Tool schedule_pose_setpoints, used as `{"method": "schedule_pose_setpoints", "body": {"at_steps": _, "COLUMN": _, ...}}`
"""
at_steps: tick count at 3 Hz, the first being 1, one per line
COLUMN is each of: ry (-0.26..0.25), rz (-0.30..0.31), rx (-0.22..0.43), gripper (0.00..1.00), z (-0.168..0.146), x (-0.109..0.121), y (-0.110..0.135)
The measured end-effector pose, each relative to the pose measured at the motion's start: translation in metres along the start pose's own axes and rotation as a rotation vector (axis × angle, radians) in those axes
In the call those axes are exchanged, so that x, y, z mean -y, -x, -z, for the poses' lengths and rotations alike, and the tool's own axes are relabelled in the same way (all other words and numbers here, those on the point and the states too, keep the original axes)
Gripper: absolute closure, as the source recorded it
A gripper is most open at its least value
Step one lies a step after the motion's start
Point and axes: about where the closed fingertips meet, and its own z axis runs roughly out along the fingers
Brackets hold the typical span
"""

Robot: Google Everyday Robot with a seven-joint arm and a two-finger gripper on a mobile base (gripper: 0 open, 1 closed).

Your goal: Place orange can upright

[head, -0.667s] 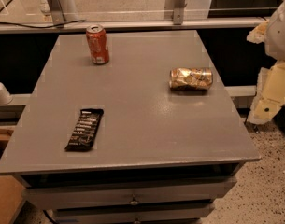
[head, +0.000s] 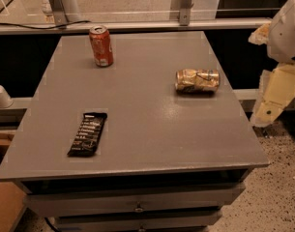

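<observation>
- A black snack bar (head: 87,134) lies flat on the front-left part of the grey table (head: 147,149), its long side running roughly front to back with a slight slant
- A red-orange can (head: 101,46) with white lettering stands upright near the table's far-left corner, well apart from the snack bar
- The orange can (head: 197,80), golden and shiny with whitish mottling, lies on its side on the right half of the table, near the right edge, its length running left to right; it looks dented and nothing touches it
- The gripper (head: 269,108) hangs beyond the table's right edge, under the white arm (head: 287,28) and above the speckled floor (head: 277,192), apart from the orange can; I cannot tell whether it is released or clenched
</observation>
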Motion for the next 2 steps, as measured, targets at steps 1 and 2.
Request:
{"method": "schedule_pose_setpoints", "body": {"at_steps": 1, "ry": -0.009, "rz": 0.07, "rx": 0.007, "gripper": 0.0, "z": -0.021, "x": 0.009, "y": 0.025}}
{"method": "schedule_pose_setpoints", "body": {"at_steps": 2, "ry": -0.041, "rz": 0.148, "rx": 0.001, "gripper": 0.0, "z": -0.048, "x": 0.023, "y": 0.05}}
